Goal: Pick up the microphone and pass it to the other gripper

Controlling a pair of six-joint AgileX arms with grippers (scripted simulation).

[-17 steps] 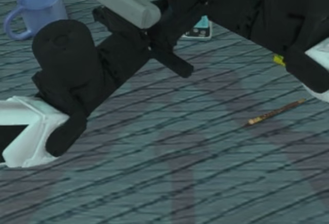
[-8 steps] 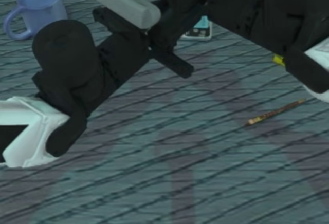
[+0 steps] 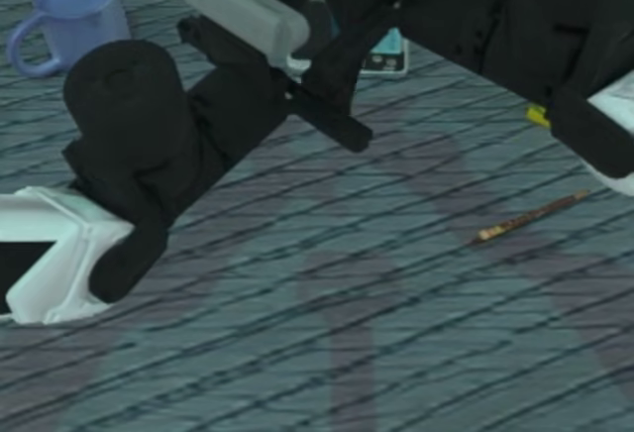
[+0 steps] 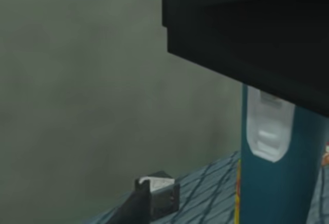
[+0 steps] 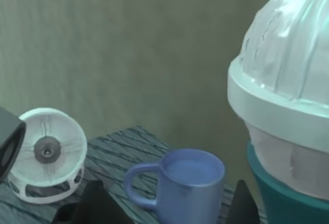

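The microphone [image 5: 288, 80] was at the far middle of the table [image 3: 347, 303], right where the two arms met. From above it was mostly hidden under the black arms. The right wrist view showed its round white-grey head very close, with the teal handle under it. The left wrist view showed the teal handle and its small white switch [image 4: 268, 129] close up, with a black bar across it. It seemed to be up off the table.

The left gripper [image 3: 297, 70] came in from the left, and the right gripper [image 3: 342, 65] came in from the far right. They were just beside each other. I could not tell whether either one was gripping the microphone or was spread apart.

This looked like the hand-over step. The big danger was a drop. If one gripper let go before the other had a tight hold, the slim handle could slip and fall. It could roll away, toward the blue mug [image 3: 74, 6] at the far left or the small teal and white box [image 3: 386, 55] just behind the grippers. The arms were so near that they could also bump. The pencil [image 3: 530, 216] lay well apart on the right.
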